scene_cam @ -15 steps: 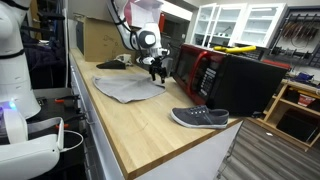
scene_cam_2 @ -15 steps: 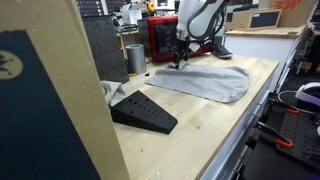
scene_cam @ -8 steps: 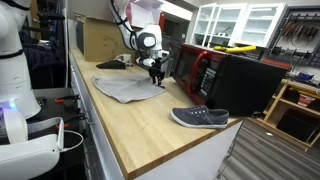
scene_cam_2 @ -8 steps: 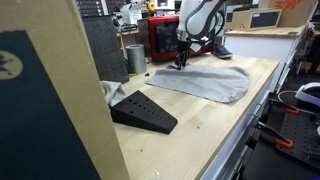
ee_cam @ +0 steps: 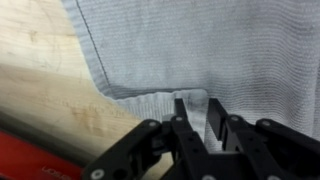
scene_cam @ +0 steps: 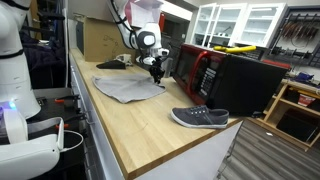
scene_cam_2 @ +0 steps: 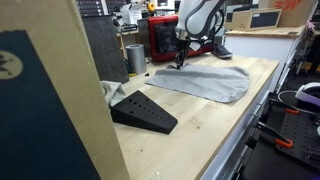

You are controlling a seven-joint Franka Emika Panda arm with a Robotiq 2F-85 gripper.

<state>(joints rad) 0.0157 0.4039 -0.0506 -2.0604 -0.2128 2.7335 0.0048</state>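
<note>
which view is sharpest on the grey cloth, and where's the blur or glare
Wrist view: the cloth shows a crisp weave, evenly lit; the dark fingers look soft, the red strip at bottom left smeared. Both exterior views: the cloth is small and soft, no glare on it. In an exterior view, a big dark panel up front is out of focus.

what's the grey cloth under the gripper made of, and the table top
Grey cloth: looks like soft knitted or woven fabric, matte; fine ribbed texture and a stitched hem show in the wrist view. Table top: seems pale wood, smooth finish; long grain lines show.
</note>
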